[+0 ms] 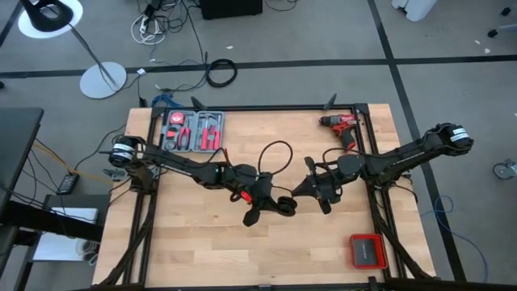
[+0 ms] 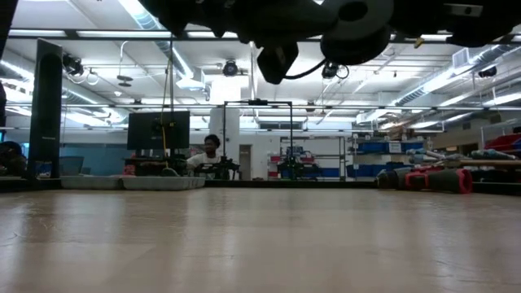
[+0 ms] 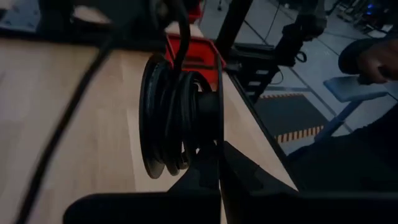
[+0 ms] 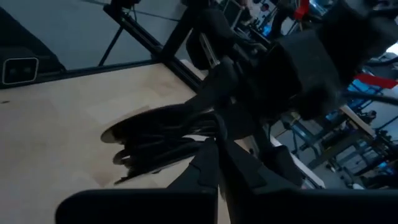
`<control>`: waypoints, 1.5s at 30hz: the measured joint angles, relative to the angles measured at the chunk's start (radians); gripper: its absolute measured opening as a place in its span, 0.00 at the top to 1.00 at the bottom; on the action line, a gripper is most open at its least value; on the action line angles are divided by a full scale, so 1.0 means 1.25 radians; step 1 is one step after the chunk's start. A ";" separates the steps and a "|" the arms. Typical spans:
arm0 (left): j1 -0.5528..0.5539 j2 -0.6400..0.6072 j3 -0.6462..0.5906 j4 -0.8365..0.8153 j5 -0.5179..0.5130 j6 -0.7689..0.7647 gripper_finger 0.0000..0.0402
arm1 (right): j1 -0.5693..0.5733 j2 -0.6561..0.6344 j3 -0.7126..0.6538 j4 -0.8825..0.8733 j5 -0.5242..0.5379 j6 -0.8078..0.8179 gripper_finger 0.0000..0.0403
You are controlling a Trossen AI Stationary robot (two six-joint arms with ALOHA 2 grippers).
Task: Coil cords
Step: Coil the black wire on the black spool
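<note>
The big wooden table (image 1: 242, 250) holds everything. The two dark arms reach in from both sides and meet over its middle.

A tool tray (image 1: 191, 131) with red-handled tools sits at the far left corner. A red drill (image 1: 340, 125) lies at the far right. A flat red box (image 1: 367, 250) rests near the front right edge.

The left pincer (image 1: 260, 206) is pressed together, pinching the black cord (image 1: 273, 153), which is wound into a small coil at its tip. One loop of cord curves up over the table behind it.

The right pincer (image 1: 311, 187) is pressed together too, right beside the coil.
</note>
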 joint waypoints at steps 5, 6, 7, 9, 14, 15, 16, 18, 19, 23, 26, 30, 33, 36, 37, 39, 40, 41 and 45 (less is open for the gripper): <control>0.003 0.001 -0.001 0.037 0.003 0.016 1.00 | -0.006 0.031 0.001 0.027 0.003 0.003 0.99; 0.003 0.001 -0.001 0.045 0.006 0.019 1.00 | -0.009 0.039 0.001 0.038 0.002 0.006 0.99; 0.003 0.001 -0.001 0.048 0.008 0.022 1.00 | -0.014 0.046 0.004 0.042 0.002 0.009 0.99; 0.003 0.001 -0.001 0.059 0.020 0.022 1.00 | -0.027 0.062 0.013 0.039 0.002 0.017 0.99; 0.004 0.001 -0.001 0.082 0.046 0.035 1.00 | -0.057 0.116 0.059 0.040 -0.058 0.016 0.99; 0.004 0.001 -0.001 0.083 0.047 0.041 1.00 | -0.061 0.131 0.072 0.040 -0.074 0.016 0.99; 0.004 0.001 -0.001 0.083 0.052 0.045 1.00 | -0.063 0.147 0.084 0.039 -0.084 0.016 0.99; 0.004 0.001 -0.001 0.098 0.066 0.056 1.00 | -0.069 0.175 0.104 0.036 -0.104 0.017 0.99; 0.004 0.001 0.000 0.104 0.071 0.063 1.00 | -0.071 0.187 0.113 0.035 -0.114 0.022 0.99; 0.002 -0.001 0.000 0.125 0.077 0.103 1.00 | -0.080 0.211 0.123 0.036 -0.154 0.101 0.99; 0.002 -0.005 0.000 0.131 0.071 0.137 1.00 | -0.082 0.208 0.123 0.030 -0.171 0.184 0.98; 0.001 -0.006 0.000 0.142 0.054 0.180 1.00 | -0.082 0.208 0.123 0.027 -0.188 0.291 0.95; 0.001 -0.006 0.000 0.154 0.023 0.224 1.00 | -0.082 0.214 0.123 0.018 -0.183 0.343 0.92; 0.001 -0.009 0.002 0.171 0.012 0.247 1.00 | -0.081 0.215 0.121 0.015 -0.182 0.382 0.90; -0.001 -0.009 0.002 0.174 0.012 0.251 1.00 | -0.080 0.215 0.122 0.018 -0.181 0.396 0.90; -0.004 -0.009 0.002 0.176 0.010 0.261 1.00 | -0.079 0.215 0.122 0.016 -0.176 0.414 0.90; -0.006 -0.009 0.002 0.179 0.010 0.270 1.00 | -0.079 0.215 0.122 0.016 -0.176 0.416 0.91; -0.009 -0.010 0.002 0.183 0.008 0.274 1.00 | -0.079 0.215 0.122 0.017 -0.176 0.416 0.92; -0.017 -0.016 0.002 0.183 -0.011 0.293 1.00 | -0.077 0.214 0.122 0.020 -0.184 0.423 0.96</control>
